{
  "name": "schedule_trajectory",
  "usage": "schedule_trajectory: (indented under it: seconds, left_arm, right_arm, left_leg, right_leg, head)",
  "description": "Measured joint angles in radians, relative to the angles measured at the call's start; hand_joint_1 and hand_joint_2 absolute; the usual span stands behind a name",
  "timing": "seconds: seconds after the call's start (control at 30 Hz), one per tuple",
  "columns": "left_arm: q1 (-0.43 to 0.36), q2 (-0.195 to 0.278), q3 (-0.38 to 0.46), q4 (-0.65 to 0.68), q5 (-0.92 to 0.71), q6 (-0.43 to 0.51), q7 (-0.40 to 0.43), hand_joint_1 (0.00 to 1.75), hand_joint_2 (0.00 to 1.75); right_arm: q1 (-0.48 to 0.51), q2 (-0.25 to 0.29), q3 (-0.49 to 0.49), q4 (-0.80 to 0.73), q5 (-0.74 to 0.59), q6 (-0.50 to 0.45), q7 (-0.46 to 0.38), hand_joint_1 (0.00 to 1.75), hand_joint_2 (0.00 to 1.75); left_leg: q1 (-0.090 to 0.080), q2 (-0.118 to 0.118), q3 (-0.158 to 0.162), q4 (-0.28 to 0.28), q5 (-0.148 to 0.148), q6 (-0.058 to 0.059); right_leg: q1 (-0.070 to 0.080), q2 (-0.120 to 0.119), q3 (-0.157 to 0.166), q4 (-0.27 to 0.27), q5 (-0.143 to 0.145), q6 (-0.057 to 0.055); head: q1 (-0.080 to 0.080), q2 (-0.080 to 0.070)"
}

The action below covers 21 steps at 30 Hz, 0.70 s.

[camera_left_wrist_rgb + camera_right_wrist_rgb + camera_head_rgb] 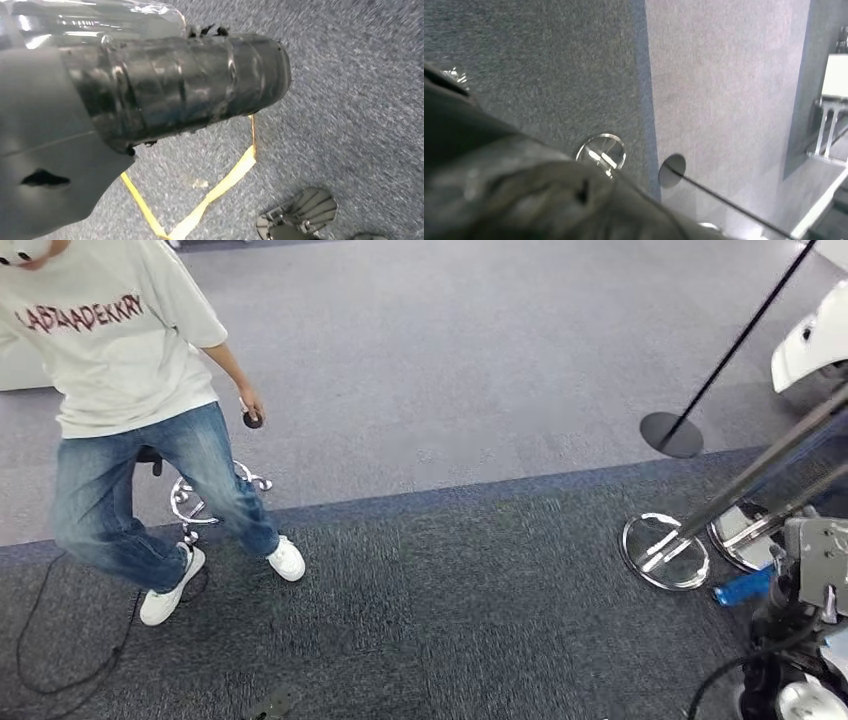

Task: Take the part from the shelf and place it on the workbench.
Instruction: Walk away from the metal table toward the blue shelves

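Observation:
My left hand (pixel 175 85) appears in the left wrist view as a dark ribbed cover with clear shiny wrap over it, hanging above blue-grey carpet. Its fingers cannot be made out, so I cannot tell whether it holds anything. My right hand (pixel 524 200) is a blurred dark grey mass close to the right wrist camera, and its grip is unreadable. In the head view my right arm (pixel 805 630) comes in at the bottom right, with a grey boxy piece and black cables on it.
A person (pixel 110 360) in a white T-shirt and jeans stands at the left by a chrome stool base (pixel 200 500), holding a small dark object (pixel 252 420). Barrier poles with chrome bases (pixel 665 552) and a black disc base (pixel 672 434) stand at the right. Yellow tape (pixel 220 185) marks the carpet.

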Motion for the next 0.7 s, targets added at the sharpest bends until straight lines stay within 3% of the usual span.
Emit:
schedule_trajectory:
  seconds: [0.07, 0.13, 0.17, 0.23, 0.3, 0.33, 0.43, 0.5, 0.57, 0.6, 0.67, 0.7]
  left_arm:
    - [0.003, 0.001, 0.0, 0.0, 0.001, 0.0, 0.0, 0.0, 0.0]
    - [0.007, 0.001, 0.0, 0.0, 0.002, 0.0, 0.0, 0.0, 0.0]
    - [0.008, 0.001, 0.0, 0.0, 0.002, 0.0, 0.0, 0.0, 0.0]
    - [0.009, 0.0, 0.0, 0.0, 0.002, 0.0, 0.0, 0.0, 0.0]
    - [0.007, 0.001, 0.0, 0.0, 0.003, 0.0, 0.0, 0.0, 0.0]
    - [0.007, 0.001, 0.0, 0.0, 0.003, 0.0, 0.0, 0.0, 0.0]
    - [0.005, 0.001, 0.0, 0.0, 0.003, 0.0, -0.001, 0.0, 0.0]
    - [0.004, 0.001, 0.0, 0.0, 0.003, 0.0, -0.001, 0.0, 0.0]
    - [0.006, 0.0, 0.0, 0.0, 0.003, 0.0, -0.001, 0.0, 0.0]
    - [0.008, 0.0, 0.0, 0.0, 0.003, 0.0, -0.002, 0.0, 0.0]
    - [0.012, -0.001, 0.0, 0.0, 0.004, 0.0, -0.003, 0.0, 0.0]
    - [0.013, -0.001, 0.0, 0.0, 0.005, 0.0, -0.003, 0.0, 0.0]
  right_arm:
    - [-0.002, -0.001, 0.002, 0.001, 0.002, 0.0, 0.003, 0.0, 0.0]
    - [0.0, -0.001, 0.007, 0.002, 0.003, 0.001, 0.004, 0.0, 0.0]
    - [0.0, -0.001, 0.01, 0.003, 0.003, 0.001, 0.005, 0.0, 0.0]
    - [0.0, -0.001, 0.013, 0.004, 0.004, 0.001, 0.005, 0.0, 0.0]
    - [-0.001, -0.001, 0.015, 0.004, 0.005, 0.001, 0.005, 0.0, 0.0]
    - [-0.002, -0.002, 0.016, 0.004, 0.005, 0.001, 0.005, 0.0, 0.0]
    - [-0.001, -0.003, 0.017, 0.004, 0.006, 0.001, 0.005, 0.0, 0.0]
    - [-0.002, -0.005, 0.017, 0.003, 0.007, 0.001, 0.004, 0.0, 0.0]
    - [-0.004, -0.005, 0.019, 0.002, 0.008, 0.002, 0.004, 0.0, 0.0]
    - [-0.004, -0.005, 0.021, 0.003, 0.008, 0.002, 0.004, 0.0, 0.0]
    - [-0.004, -0.005, 0.025, 0.003, 0.008, 0.0, 0.004, 0.0, 0.0]
    - [-0.004, -0.005, 0.026, 0.003, 0.008, -0.001, 0.004, 0.0, 0.0]
  left_leg:
    - [-0.001, 0.026, 0.001, -0.007, 0.004, 0.005]
    - [-0.002, 0.052, -0.001, -0.005, 0.002, 0.005]
    - [-0.002, 0.064, -0.002, -0.003, 0.0, 0.004]
    - [0.0, 0.087, -0.002, 0.007, -0.008, -0.003]
    - [-0.004, 0.107, -0.002, 0.022, -0.02, -0.015]
    - [-0.007, 0.116, -0.001, 0.027, -0.026, -0.02]
    - [-0.006, 0.138, 0.002, 0.034, -0.037, -0.036]
    - [0.001, 0.099, -0.014, 0.075, -0.068, -0.047]
    - [0.004, 0.045, -0.064, 0.183, -0.128, -0.053]
    - [0.004, 0.033, -0.097, 0.251, -0.155, -0.054]
    - [0.004, 0.027, -0.132, 0.317, -0.162, -0.051]
    - [0.004, 0.024, -0.122, 0.291, -0.136, -0.048]
  right_leg:
    - [-0.001, -0.058, -0.054, 0.12, -0.063, 0.005]
    - [-0.007, -0.073, -0.09, 0.202, -0.087, 0.014]
    - [-0.01, -0.077, -0.085, 0.198, -0.075, 0.018]
    - [-0.014, -0.105, -0.02, 0.085, -0.021, 0.024]
    - [-0.009, -0.15, 0.039, -0.021, 0.01, 0.018]
    - [-0.006, -0.161, 0.049, -0.041, 0.01, 0.011]
    - [-0.004, -0.129, 0.046, -0.041, 0.014, -0.011]
    - [-0.007, -0.107, 0.043, -0.044, 0.019, -0.024]
    - [-0.007, -0.086, 0.041, -0.044, 0.022, -0.032]
    - [-0.006, -0.074, 0.039, -0.044, 0.023, -0.035]
    - [-0.003, -0.045, 0.037, -0.042, 0.023, -0.036]
    - [-0.003, -0.03, 0.037, -0.041, 0.023, -0.036]
  head:
    - [0.004, 0.0]
    - [0.004, 0.0]
    - [0.004, 0.0]
    - [0.004, 0.0]
    - [0.004, 0.0]
    - [0.003, 0.0]
    - [0.0, 0.0]
    - [-0.002, 0.0]
    - [-0.004, 0.0]
    - [-0.005, 0.0]
    - [-0.005, 0.0]
    - [-0.005, 0.0]
